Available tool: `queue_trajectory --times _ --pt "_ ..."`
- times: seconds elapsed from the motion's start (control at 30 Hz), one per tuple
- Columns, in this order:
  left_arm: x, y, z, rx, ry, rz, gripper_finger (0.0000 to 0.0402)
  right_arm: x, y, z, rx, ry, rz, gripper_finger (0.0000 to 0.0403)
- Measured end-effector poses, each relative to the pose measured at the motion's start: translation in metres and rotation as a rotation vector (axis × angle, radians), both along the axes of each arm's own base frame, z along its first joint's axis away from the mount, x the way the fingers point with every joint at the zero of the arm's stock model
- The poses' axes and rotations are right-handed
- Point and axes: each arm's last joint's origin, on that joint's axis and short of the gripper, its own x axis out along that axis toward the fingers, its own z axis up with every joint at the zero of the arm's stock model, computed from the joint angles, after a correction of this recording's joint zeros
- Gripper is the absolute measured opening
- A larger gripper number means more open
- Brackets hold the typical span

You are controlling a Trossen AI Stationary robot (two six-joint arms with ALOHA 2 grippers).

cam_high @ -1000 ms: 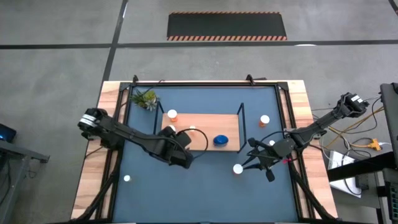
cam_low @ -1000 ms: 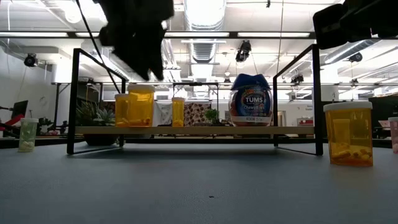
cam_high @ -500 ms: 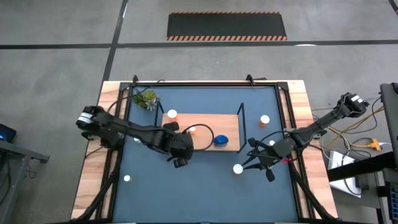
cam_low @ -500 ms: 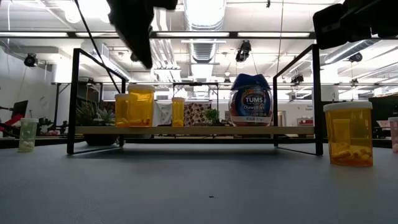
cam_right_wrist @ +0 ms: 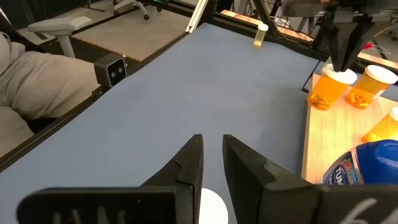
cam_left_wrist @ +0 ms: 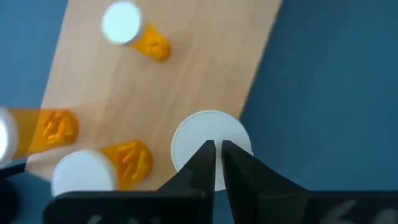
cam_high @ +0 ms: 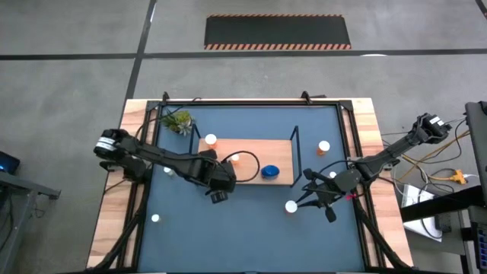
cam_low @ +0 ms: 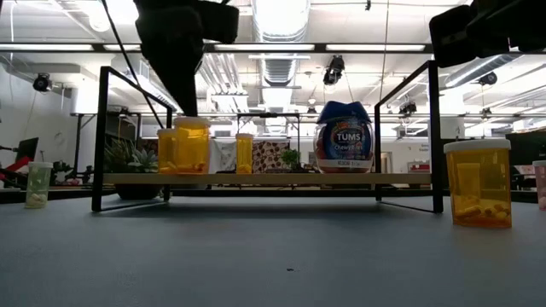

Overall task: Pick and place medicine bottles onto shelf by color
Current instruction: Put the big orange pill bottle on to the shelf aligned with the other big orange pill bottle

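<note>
Since a second earlier the left tool [cam_left_wrist: 216, 163] had drawn back toward the shelf's [cam_high: 247, 147] left end and clenched its fingers together, empty, poised just above the white cap of an orange bottle [cam_low: 191, 147] standing there. That bottle had been released on the board beside two more orange bottles [cam_left_wrist: 134, 31].

From left to right in the low view stood a tiny pale bottle [cam_low: 37, 185] on the counter [cam_low: 273, 256], the orange bottles, then the large blue bottle [cam_low: 343, 138], whose label read "TUMS" with "Chewy" beneath, and a lone orange bottle [cam_low: 478, 183] off the shelf's right end. The right wrist view showed lettering too; the high view gave caps alone.

The right tool [cam_right_wrist: 211, 163] had not shifted, hovering over a white cap [cam_high: 291, 206] on the blue mat [cam_high: 251, 228]; it gripped nothing.
</note>
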Motion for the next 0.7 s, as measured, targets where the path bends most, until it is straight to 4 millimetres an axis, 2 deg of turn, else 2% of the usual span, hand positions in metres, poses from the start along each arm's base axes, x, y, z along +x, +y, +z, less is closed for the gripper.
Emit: queue_trajectory --times 0.23,0.47,0.7 --pt "-0.019 0.004 0.003 0.006 0.149 0.138 0.0015 0.000 0.000 0.000 0.000 0.001 0.000 0.0052" --pt "-0.016 0.003 0.012 -0.013 0.110 0.134 0.0015 0.000 0.000 0.000 -0.001 0.002 0.000 0.0052" --pt "-0.017 0.004 0.009 0.008 0.116 0.137 0.0015 0.000 0.000 0.000 -0.001 0.002 0.000 0.0052"
